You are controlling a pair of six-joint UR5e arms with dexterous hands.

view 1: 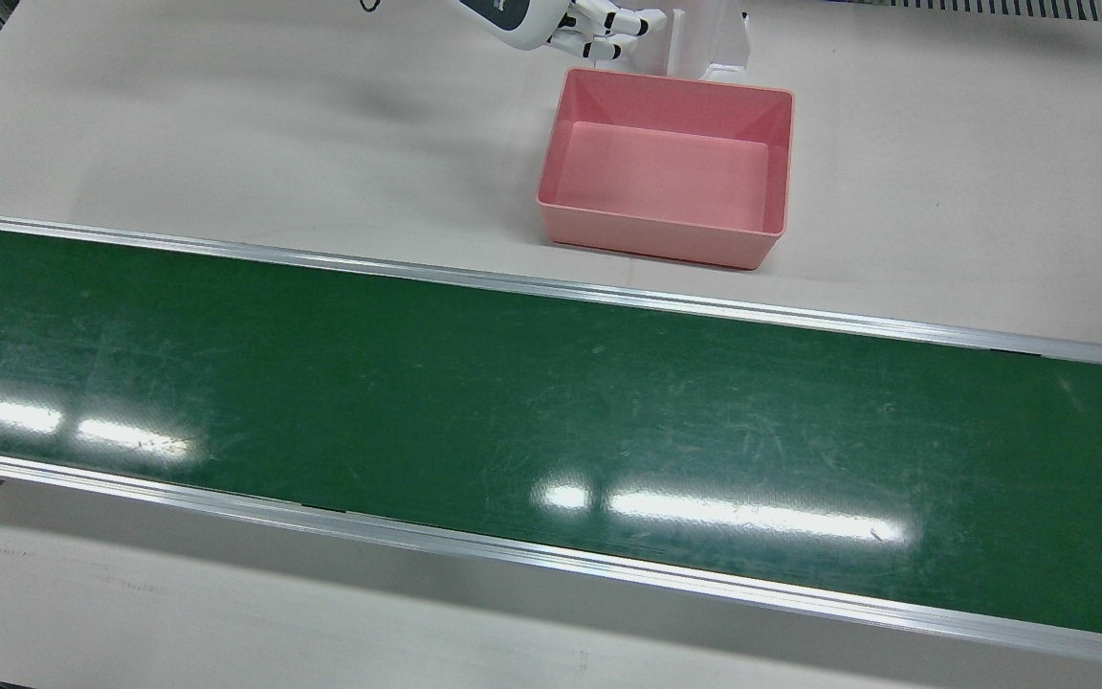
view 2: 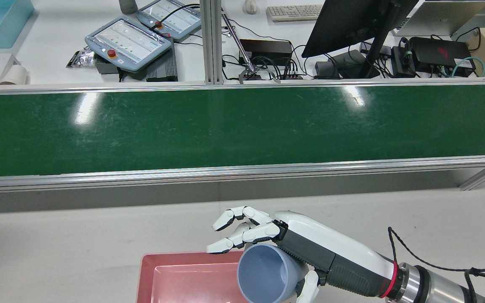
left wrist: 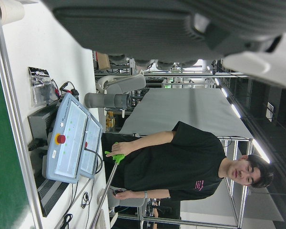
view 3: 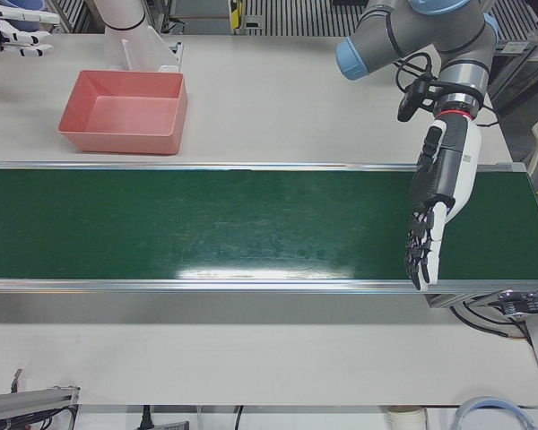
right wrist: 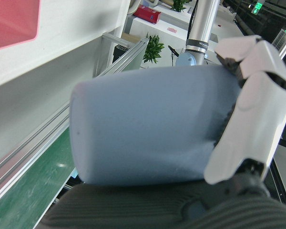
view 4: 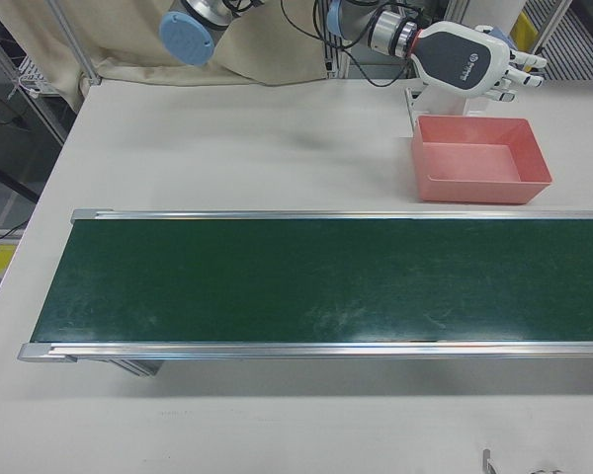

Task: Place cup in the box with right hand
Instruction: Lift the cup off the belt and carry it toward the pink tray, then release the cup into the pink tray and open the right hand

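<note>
My right hand (view 2: 280,246) is shut on a blue-grey cup (view 2: 265,273), which lies tilted with its mouth facing the rear camera. The cup hangs over the near right corner of the pink box (view 2: 146,273). The right hand view shows the cup (right wrist: 148,124) wrapped by white fingers (right wrist: 248,114). In the front view the right hand (view 1: 570,27) sits just beyond the box (view 1: 651,237), hiding the cup. The box looks empty inside. My left hand (view 3: 435,206) hovers open over the far end of the belt, fingers pointing nearly level.
A long green conveyor belt (view 1: 513,402) with aluminium rails crosses the table in front of the box. A white arm pedestal (view 1: 709,38) stands right behind the box. Beyond the belt are teach pendants (view 2: 129,40), a monitor (view 2: 352,21) and cables; a person (left wrist: 181,162) stands there.
</note>
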